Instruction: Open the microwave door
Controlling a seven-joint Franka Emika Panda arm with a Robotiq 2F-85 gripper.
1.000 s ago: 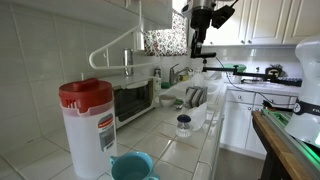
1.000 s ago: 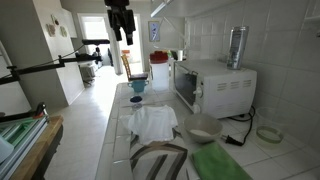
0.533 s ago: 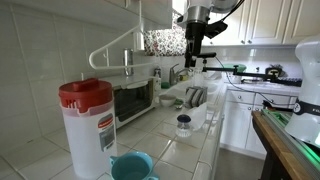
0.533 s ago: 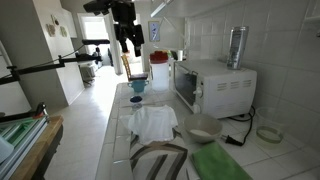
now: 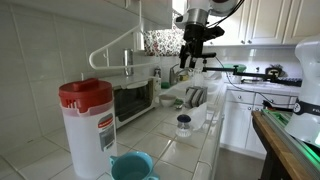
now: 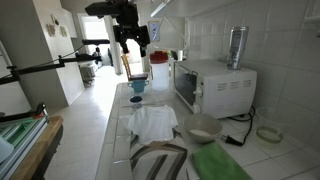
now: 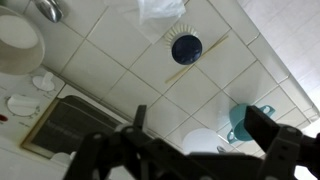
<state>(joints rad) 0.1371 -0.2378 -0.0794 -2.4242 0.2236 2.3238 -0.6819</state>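
The microwave (image 5: pixel 135 100) is a small white box on the tiled counter against the wall, also seen in an exterior view (image 6: pixel 215 88). The microwave door (image 5: pixel 133 102) is dark glass and looks shut; it also shows in an exterior view (image 6: pixel 185 87) and at the lower left of the wrist view (image 7: pixel 70 125). My gripper (image 5: pixel 190 64) hangs in the air above the counter, well clear of the microwave, also seen in an exterior view (image 6: pixel 133 45). In the wrist view my gripper (image 7: pixel 200 125) has its fingers wide apart with nothing between them.
A white pitcher with a red lid (image 5: pixel 88 125) and a teal cup (image 5: pixel 130 165) stand near the microwave. A blue-topped scrub brush, a striped cloth mat, a white cloth (image 6: pixel 153 120) and a bowl (image 6: pixel 203 127) sit on the counter.
My gripper has come down from near the upper cabinets, moved towards the counter, and its fingers have stayed wide apart. The microwave and its door have not moved.
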